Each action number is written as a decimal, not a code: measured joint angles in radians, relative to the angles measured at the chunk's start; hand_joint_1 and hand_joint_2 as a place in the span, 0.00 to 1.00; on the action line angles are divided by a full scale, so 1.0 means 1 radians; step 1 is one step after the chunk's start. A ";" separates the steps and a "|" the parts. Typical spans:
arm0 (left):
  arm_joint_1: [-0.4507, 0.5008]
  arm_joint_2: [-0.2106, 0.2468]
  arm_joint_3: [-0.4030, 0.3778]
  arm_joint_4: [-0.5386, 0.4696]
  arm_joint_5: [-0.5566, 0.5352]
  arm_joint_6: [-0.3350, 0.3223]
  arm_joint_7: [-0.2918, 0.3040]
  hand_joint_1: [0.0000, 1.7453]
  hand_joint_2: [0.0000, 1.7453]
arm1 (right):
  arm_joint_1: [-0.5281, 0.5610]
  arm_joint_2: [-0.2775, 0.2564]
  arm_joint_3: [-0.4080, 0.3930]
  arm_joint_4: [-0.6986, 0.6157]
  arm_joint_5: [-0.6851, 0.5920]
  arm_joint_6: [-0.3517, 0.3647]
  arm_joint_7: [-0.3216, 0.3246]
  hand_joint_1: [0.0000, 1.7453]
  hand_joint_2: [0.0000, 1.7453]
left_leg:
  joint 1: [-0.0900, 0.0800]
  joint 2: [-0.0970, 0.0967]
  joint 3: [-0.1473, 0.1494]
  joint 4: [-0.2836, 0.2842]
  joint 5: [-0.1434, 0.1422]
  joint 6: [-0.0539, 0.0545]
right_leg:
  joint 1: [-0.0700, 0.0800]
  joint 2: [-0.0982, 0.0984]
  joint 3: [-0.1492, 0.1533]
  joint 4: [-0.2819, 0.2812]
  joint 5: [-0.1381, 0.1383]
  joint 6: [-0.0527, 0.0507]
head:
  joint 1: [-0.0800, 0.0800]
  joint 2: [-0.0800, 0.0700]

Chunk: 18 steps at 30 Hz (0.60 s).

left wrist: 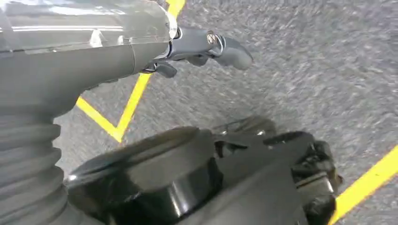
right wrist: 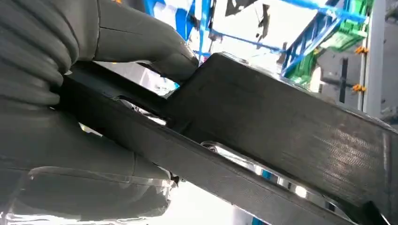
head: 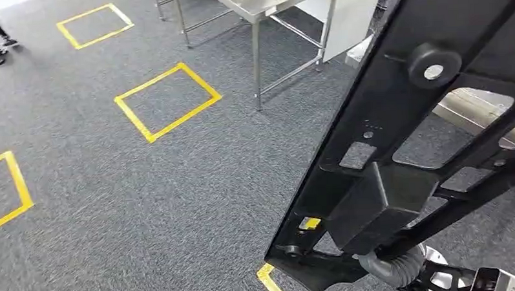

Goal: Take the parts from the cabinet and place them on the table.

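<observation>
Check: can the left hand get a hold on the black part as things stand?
Probably not yet. The left hand hangs over the carpet, holding nothing, while the black part is up in the right hand; the left arm would need raising.

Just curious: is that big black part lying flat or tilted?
Tilted: the black part slants up across the head view, above the carpet, gripped by the right hand.

Grey carpet point(head: 115, 209), yellow tape squares point(head: 167, 101), steel-legged table point(head: 256, 6).
</observation>
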 joint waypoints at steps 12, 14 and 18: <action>0.001 -0.001 0.006 0.000 -0.001 -0.004 0.009 0.00 1.00 | -0.003 0.002 -0.005 0.009 -0.011 0.003 -0.003 1.00 1.00 | 0.004 -0.017 0.139 -0.337 0.167 0.060 | -0.001 -0.005 -0.062 0.117 -0.070 0.048 | 0.000 0.000; 0.005 -0.001 0.008 0.000 0.001 -0.005 0.013 0.00 1.00 | -0.007 0.005 -0.005 0.016 -0.011 0.003 -0.004 1.00 1.00 | 0.000 0.009 0.138 -0.337 0.163 0.062 | -0.008 -0.020 -0.142 0.276 -0.135 0.055 | 0.000 0.000; 0.004 -0.002 0.009 0.000 0.001 -0.003 0.013 0.00 1.00 | -0.013 0.005 -0.005 0.028 -0.013 0.003 -0.003 1.00 1.00 | 0.000 0.054 0.146 -0.333 0.153 0.055 | -0.014 -0.038 -0.089 0.171 -0.042 0.063 | 0.000 0.000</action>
